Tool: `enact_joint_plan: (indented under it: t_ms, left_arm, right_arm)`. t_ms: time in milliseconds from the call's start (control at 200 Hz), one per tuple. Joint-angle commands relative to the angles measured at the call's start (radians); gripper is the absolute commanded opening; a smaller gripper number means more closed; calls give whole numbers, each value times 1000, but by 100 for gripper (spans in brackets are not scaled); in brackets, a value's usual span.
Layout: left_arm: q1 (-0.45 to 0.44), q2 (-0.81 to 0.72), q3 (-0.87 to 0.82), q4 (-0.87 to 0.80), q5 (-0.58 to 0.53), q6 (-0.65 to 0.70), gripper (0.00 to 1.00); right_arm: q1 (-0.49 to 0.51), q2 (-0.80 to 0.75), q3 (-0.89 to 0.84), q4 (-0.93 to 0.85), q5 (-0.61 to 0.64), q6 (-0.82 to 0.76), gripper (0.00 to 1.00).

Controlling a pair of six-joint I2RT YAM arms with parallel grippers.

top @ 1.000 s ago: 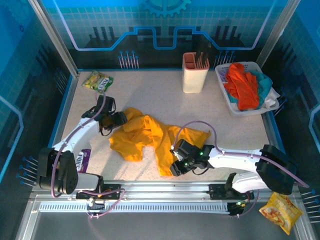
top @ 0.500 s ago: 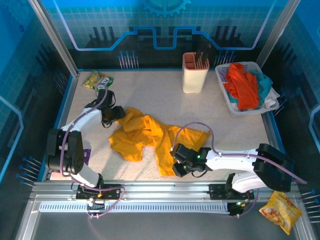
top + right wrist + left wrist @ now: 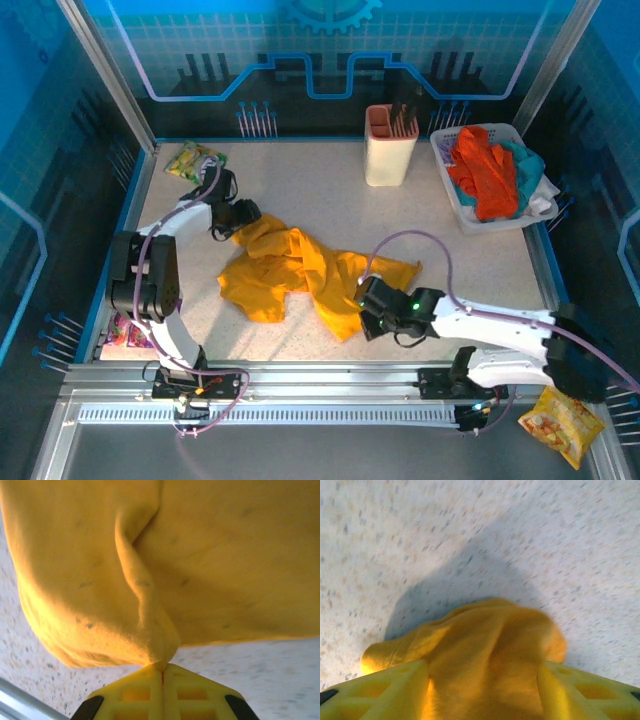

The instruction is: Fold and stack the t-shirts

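Note:
A mustard-yellow t-shirt (image 3: 290, 265) lies crumpled across the middle of the table. My left gripper (image 3: 245, 217) is at its far-left corner. In the left wrist view a thick bunch of the shirt (image 3: 485, 640) lies between the open fingers of my left gripper (image 3: 482, 685). My right gripper (image 3: 368, 308) is at the shirt's near-right strip. In the right wrist view it (image 3: 162, 666) is shut on a fold of the shirt (image 3: 200, 555), just above the tabletop. More t-shirts (image 3: 485, 175), orange-red, teal and whitish, are heaped in the basket.
The white basket (image 3: 446, 165) stands at the back right, with a beige holder (image 3: 390, 145) to its left. A green-yellow snack packet (image 3: 195, 160) lies at the back left. An orange snack bag (image 3: 560, 420) sits off the table's near right corner. A purple packet (image 3: 125, 330) lies by the left arm.
My left gripper has moved toward the back of the table. My right gripper has shifted right, dragging the near strip of the shirt with it.

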Motion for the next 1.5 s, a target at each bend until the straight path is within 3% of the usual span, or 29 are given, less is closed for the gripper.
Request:
enact_joint_plan:
  t_ms: [0, 110, 285, 590, 660, 770, 911, 1076, 1236, 1496]
  left_arm:
    - [8, -15, 85, -52, -14, 65, 60]
    - [4, 22, 154, -86, 8, 90, 59]
    - [-55, 179, 331, -270, -62, 190, 57]
    - [-95, 259, 348, -322, -33, 165, 42]
    - [-95, 254, 331, -320, -26, 169, 35]
    - [-93, 248, 334, -339, -16, 185, 16]
    - [-94, 159, 339, -332, -20, 176, 1]
    - [-93, -30, 292, -261, -42, 180, 0]
    - [-93, -202, 231, -153, -80, 200, 0]
    - [-93, -283, 276, 38, -149, 263, 2]
  right_arm:
    - [-59, -100, 58, -109, 97, -80, 0]
    - [-87, -167, 54, -110, 120, -144, 0]
    - [-125, -187, 50, -128, 137, -178, 0]
    - [-172, -201, 52, -132, 183, -158, 0]
    - [-200, -197, 68, -130, 215, -155, 0]
    - [-267, -189, 113, -89, 237, -185, 0]
    - [-353, -154, 224, -37, 239, -251, 0]
    - [-416, -134, 327, 16, 264, -336, 0]
    - [-519, -110, 402, 41, 289, -326, 0]
    - [-695, 18, 539, 119, 224, -329, 0]
